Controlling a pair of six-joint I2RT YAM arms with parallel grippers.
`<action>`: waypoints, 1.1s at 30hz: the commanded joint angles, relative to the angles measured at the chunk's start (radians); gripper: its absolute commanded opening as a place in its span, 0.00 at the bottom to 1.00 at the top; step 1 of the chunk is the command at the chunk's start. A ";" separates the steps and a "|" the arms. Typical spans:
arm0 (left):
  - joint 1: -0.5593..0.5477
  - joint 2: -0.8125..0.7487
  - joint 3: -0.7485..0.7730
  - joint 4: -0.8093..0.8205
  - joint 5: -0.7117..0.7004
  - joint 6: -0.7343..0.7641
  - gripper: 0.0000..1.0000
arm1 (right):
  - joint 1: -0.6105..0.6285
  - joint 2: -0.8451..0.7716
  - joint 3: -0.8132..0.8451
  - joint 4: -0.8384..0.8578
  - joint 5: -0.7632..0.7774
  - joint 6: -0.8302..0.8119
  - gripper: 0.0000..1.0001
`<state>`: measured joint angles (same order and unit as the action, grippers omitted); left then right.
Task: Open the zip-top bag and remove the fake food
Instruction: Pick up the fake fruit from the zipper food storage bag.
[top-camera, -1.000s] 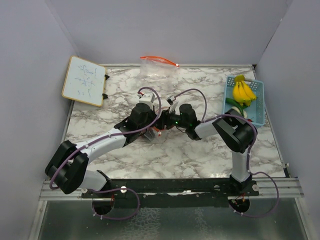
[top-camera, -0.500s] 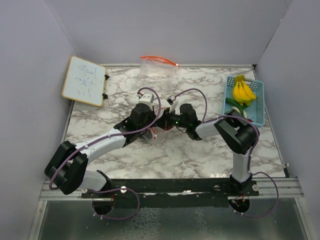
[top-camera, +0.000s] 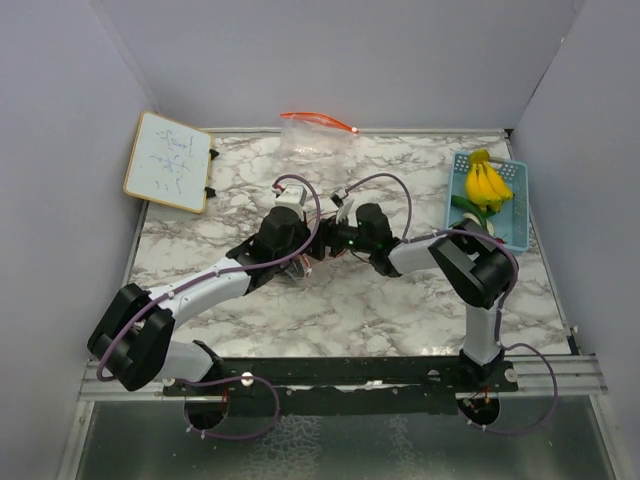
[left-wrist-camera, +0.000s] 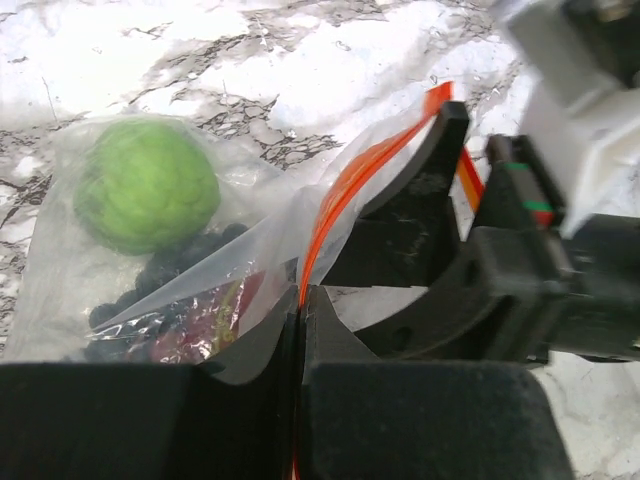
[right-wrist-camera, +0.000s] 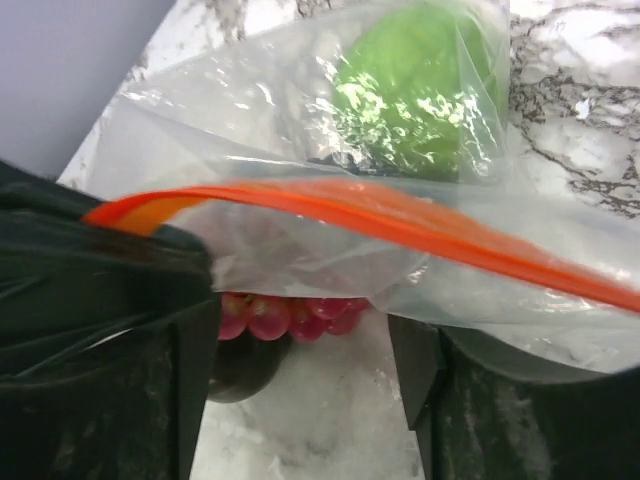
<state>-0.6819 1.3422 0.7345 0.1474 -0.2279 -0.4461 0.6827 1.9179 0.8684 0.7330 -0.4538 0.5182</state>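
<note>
Pinning zip-top bag (left-wrist-camera: 262, 235) at top-view centre | left gripper (left-wrist-camera: 300, 300) clamped tight on orange zip strip (right-wrist-camera: 400, 225), likely anchor for the peel | right gripper (right-wrist-camera: 300, 315) jaws part-open, straddling strip, no pinch visible | lime-green fruit (left-wrist-camera: 147, 185) and grape cluster (right-wrist-camera: 290, 315) inside bag, upper left of left-wrist frame

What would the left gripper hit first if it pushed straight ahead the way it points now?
Probably the right gripper: the left gripper, shut on the zip-top bag, faces its black fingers just beyond, though depth is unclear.
</note>
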 joint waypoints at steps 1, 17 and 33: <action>-0.003 -0.044 -0.007 0.003 -0.021 0.013 0.00 | 0.030 0.080 0.076 0.006 -0.023 0.014 0.72; -0.004 -0.042 -0.016 0.012 -0.012 0.009 0.00 | 0.078 0.223 0.169 -0.078 0.013 0.016 0.68; -0.003 -0.050 -0.024 0.020 -0.018 0.001 0.00 | 0.078 0.089 0.095 -0.071 0.061 -0.005 0.01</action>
<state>-0.6830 1.3148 0.7238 0.1379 -0.2550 -0.4366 0.7528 2.0762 0.9741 0.6575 -0.4358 0.5434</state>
